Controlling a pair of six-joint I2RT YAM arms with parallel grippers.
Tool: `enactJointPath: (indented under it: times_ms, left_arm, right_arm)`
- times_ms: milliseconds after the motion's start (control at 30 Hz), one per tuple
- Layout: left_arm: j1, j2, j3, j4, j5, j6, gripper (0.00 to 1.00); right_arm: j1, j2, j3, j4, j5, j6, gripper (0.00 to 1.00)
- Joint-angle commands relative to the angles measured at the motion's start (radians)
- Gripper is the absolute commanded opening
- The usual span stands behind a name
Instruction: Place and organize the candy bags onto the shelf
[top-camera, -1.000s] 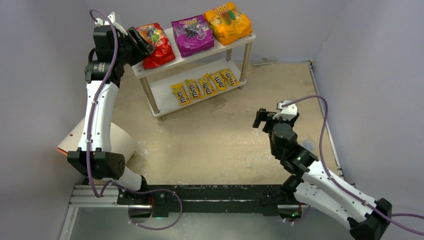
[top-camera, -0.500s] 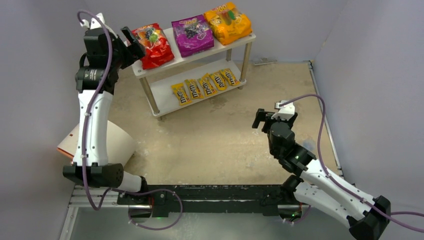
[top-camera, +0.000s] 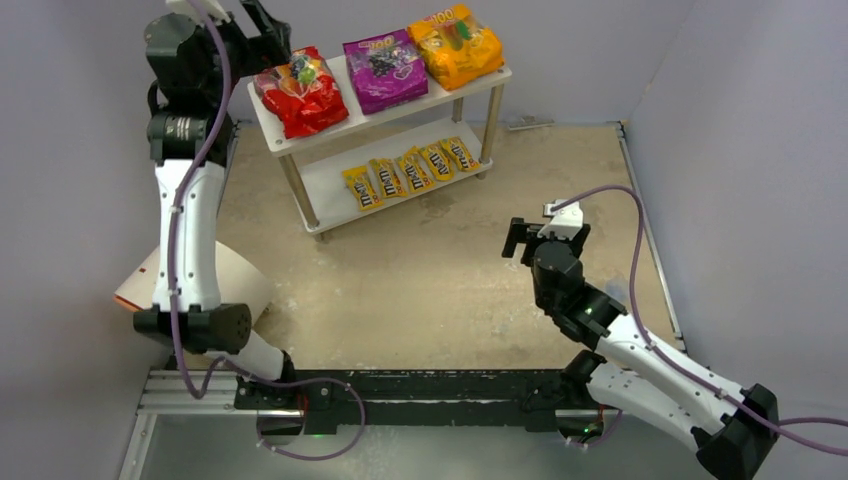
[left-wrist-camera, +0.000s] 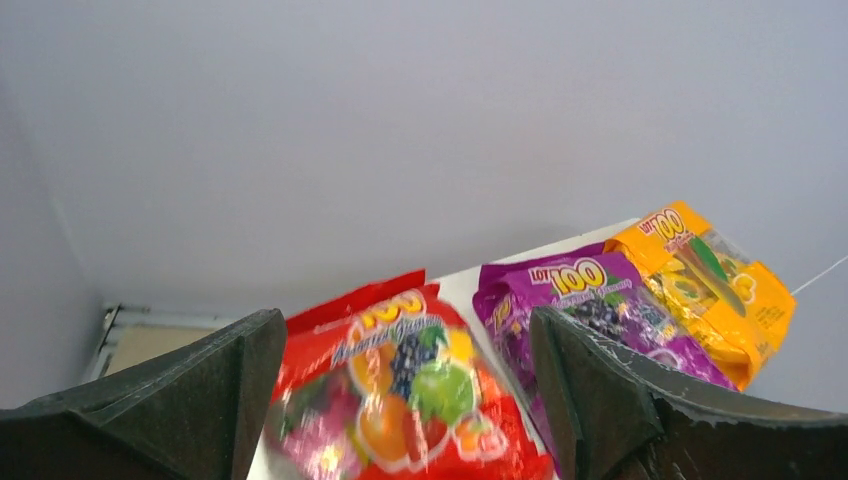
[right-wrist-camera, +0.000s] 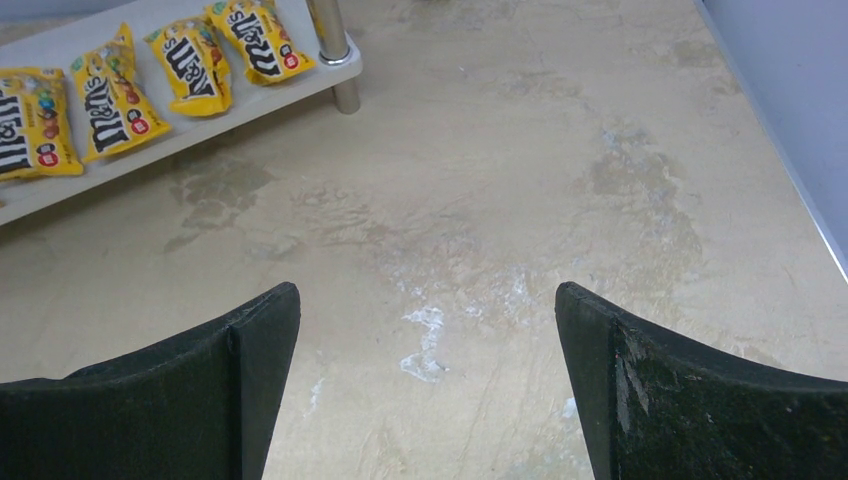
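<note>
The shelf (top-camera: 322, 188) stands at the back of the table. Its top board holds the red bag (top-camera: 300, 92), the purple bag (top-camera: 385, 68) and the orange bag (top-camera: 455, 42) side by side. Several yellow M&M's packets (top-camera: 410, 170) lie in a row on the lower board. My left gripper (top-camera: 262, 25) is open and empty, raised above and behind the red bag's left end. In the left wrist view, the gripper (left-wrist-camera: 405, 320) frames the red bag (left-wrist-camera: 400, 410), with the purple bag (left-wrist-camera: 590, 310) and the orange bag (left-wrist-camera: 700, 280) beside it. My right gripper (top-camera: 522, 238) is open and empty over the bare floor.
A cream cylinder with an orange rim (top-camera: 205, 285) lies at the left by the left arm's base. Grey walls close in on the left, back and right. The right wrist view shows the gripper (right-wrist-camera: 427, 295), yellow packets (right-wrist-camera: 110, 90) and a shelf leg (right-wrist-camera: 335, 50).
My left gripper has let go of the red bag and risen up and back from it. The red bag still lies at the left end of the top board. The right arm shifted slightly.
</note>
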Motion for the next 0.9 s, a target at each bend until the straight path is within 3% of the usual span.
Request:
enactJointPath:
  times_ms: [0, 200, 300, 400, 533, 633, 867]
  left_arm:
    - [0.007, 0.141, 0.119, 0.122, 0.127, 0.096, 0.96]
    - [-0.006, 0.276, 0.211, 0.079, 0.072, 0.150, 0.96]
    - [-0.015, 0.233, 0.040, 0.152, 0.088, 0.156, 0.95]
    - [-0.046, 0.148, -0.242, 0.300, 0.081, 0.137, 0.94]
    - [-0.113, 0.046, -0.488, 0.452, -0.082, 0.154, 0.94]
    - [-0.142, 0.031, -0.526, 0.434, -0.185, 0.179, 0.94]
    - [-0.146, 0.059, -0.521, 0.450, -0.254, 0.207, 0.94]
  right_arm:
    - [0.000, 0.029, 0.036, 0.012, 0.020, -0.016, 0.99]
    - [0.001, 0.078, 0.054, -0.003, 0.007, -0.029, 0.99]
    - [0.001, 0.099, 0.061, -0.013, 0.008, -0.034, 0.99]
    - [0.001, 0.120, 0.059, -0.005, -0.003, -0.042, 0.99]
    - [0.000, 0.136, 0.069, -0.025, 0.007, -0.050, 0.99]
    - [0.001, 0.134, 0.065, -0.025, 0.020, -0.051, 0.99]
    - [0.001, 0.130, 0.062, -0.020, 0.002, -0.057, 0.99]
